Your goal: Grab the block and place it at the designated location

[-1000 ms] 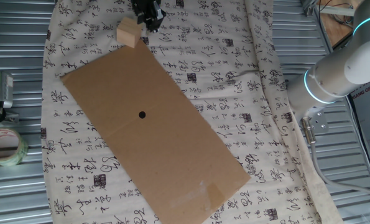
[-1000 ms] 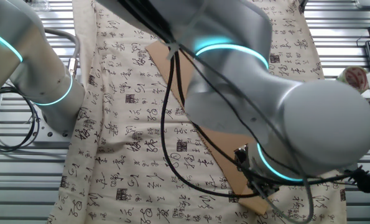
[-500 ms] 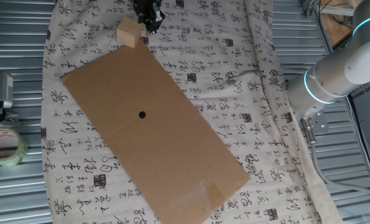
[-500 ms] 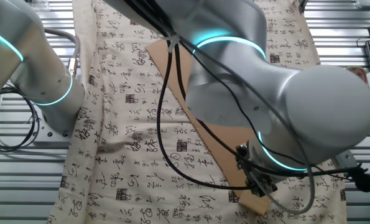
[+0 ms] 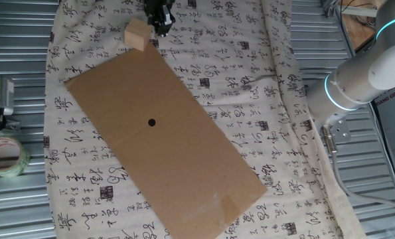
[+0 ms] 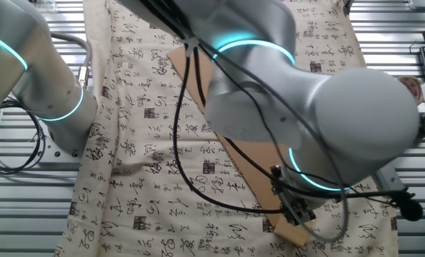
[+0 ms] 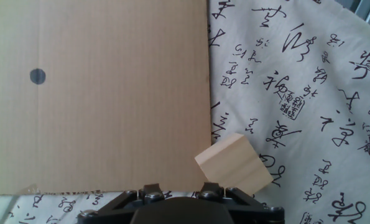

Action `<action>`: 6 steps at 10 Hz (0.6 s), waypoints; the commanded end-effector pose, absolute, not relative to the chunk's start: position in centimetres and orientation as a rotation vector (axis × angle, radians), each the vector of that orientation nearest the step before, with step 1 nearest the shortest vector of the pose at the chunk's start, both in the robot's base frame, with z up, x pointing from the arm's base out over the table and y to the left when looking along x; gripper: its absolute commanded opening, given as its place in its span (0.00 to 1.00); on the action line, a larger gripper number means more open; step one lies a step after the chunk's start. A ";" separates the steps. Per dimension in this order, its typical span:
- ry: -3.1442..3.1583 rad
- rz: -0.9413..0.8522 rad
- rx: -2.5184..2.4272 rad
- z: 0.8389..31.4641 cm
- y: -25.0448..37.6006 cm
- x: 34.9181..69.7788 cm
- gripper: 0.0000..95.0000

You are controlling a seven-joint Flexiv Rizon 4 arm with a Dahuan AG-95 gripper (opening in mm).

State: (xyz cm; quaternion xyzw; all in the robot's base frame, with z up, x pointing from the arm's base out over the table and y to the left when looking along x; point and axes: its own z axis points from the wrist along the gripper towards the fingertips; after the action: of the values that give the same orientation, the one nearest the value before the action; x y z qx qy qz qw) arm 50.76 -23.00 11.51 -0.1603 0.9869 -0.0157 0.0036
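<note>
Arm (image 6: 319,107): a large grey body with lit cyan rings is seen filling the other fixed view; it is reached across the table, with the wrist bent down toward the block's corner.
Cloth (image 5: 263,60): a white sheet printed with black characters is spread under everything.
Cardboard sheet (image 5: 184,159): a flat brown sheet is laid slantwise on the cloth, with nothing resting on it.
Tape roll (image 5: 4,156): set at 9 o'clock, off the cloth, well apart from the work.
Gripper (image 5: 158,14): held at 12 o'clock of the sheet, just beside the block at its 3 o'clock side; the block is not enclosed. Finger spread cannot be told, since only the finger bases are shown in the hand view.
Block (image 5: 137,34): left on the cloth just off the sheet's top corner, turned slantwise to the hand's axis in the hand view.
Designated location (image 5: 151,122): a black dot near the sheet's middle, uncovered, well apart from the block.
Progress: judged early; approach is under way, while grasp, carry and placement are all left to do.
</note>
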 end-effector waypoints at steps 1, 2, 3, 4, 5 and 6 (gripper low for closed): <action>3.099 -0.046 -0.505 11.5 -23.1 50.9 0.40; 3.101 -0.045 -0.502 11.5 -23.1 50.9 0.40; 3.100 -0.034 -0.497 11.5 -23.1 50.9 0.40; 3.100 -0.032 -0.497 11.5 -23.1 50.9 0.40; 3.100 -0.033 -0.497 11.5 -23.1 50.9 0.40; 3.100 -0.032 -0.500 11.5 -23.1 50.9 0.40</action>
State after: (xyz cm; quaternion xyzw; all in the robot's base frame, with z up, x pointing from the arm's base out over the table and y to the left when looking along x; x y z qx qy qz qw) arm 50.84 -23.10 11.50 -0.1590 0.9872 -0.0104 0.0005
